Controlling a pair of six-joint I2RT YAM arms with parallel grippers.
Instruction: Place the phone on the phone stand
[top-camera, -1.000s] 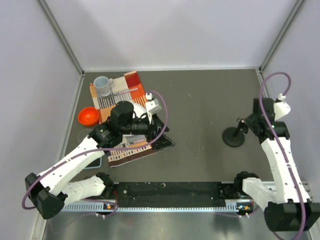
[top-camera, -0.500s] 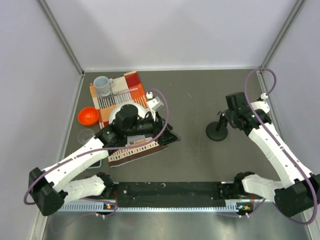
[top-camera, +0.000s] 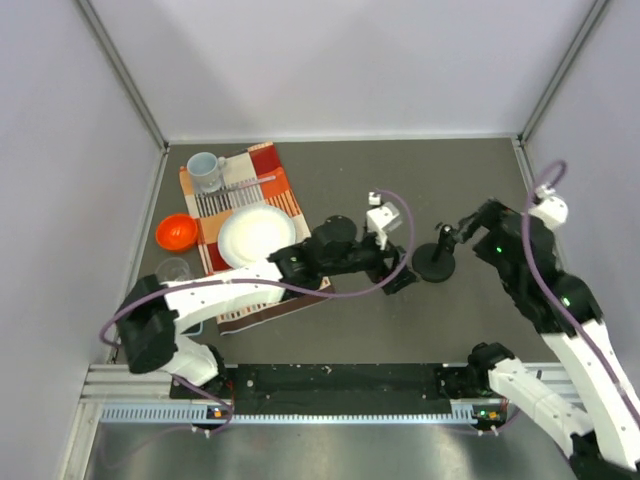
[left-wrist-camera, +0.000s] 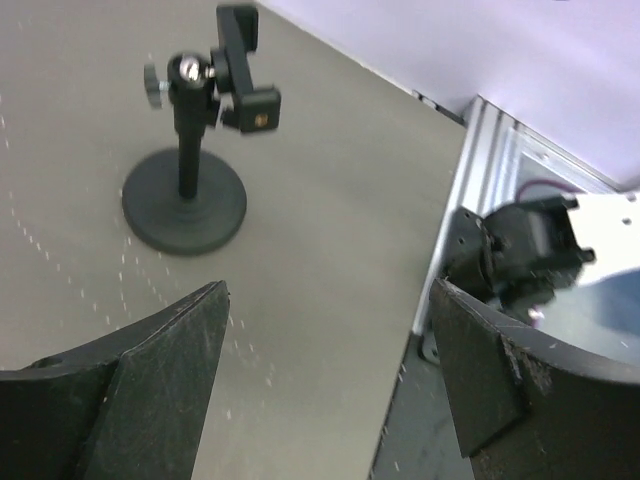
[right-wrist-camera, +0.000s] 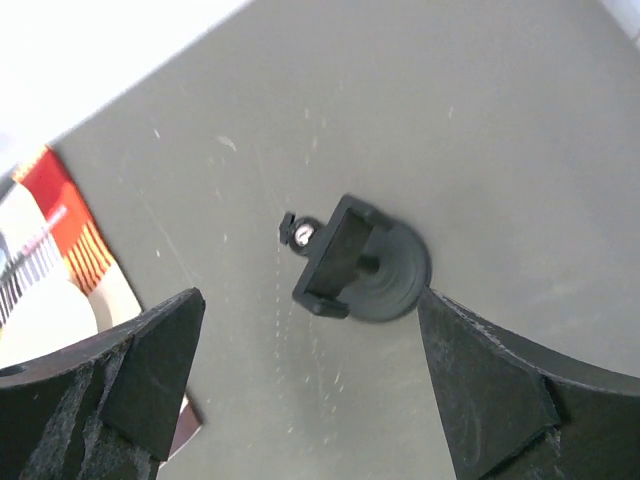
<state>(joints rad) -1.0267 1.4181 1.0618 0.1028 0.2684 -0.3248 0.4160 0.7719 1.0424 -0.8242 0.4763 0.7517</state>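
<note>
- The phone (top-camera: 196, 326) is hard to see. A thin light blue edge pokes out from under the left arm, near the left side of the table, and I think that is it.
- A phone is flat, stiff and light. Its glass is slippery and can crack, so it is best to pinch it gently by its two long edges, near the middle.
- The phone stand (top-camera: 437, 263) is on the table right of the middle, with its clip up on a thin post. It looks light and could tip if bumped.
- The left gripper (left-wrist-camera: 328, 300) is wide open and holds nothing. It is just to the left of the stand.
- The right gripper (right-wrist-camera: 310, 300) is wide open too, with nothing in it. It hangs over the stand and does not touch it.
- A second ago the right gripper was pinching the stand. It has slid the stand to the left and let go.
- The left arm was over the white plate (top-camera: 257, 235) then. Now it reaches right, and the plate shows.
</note>
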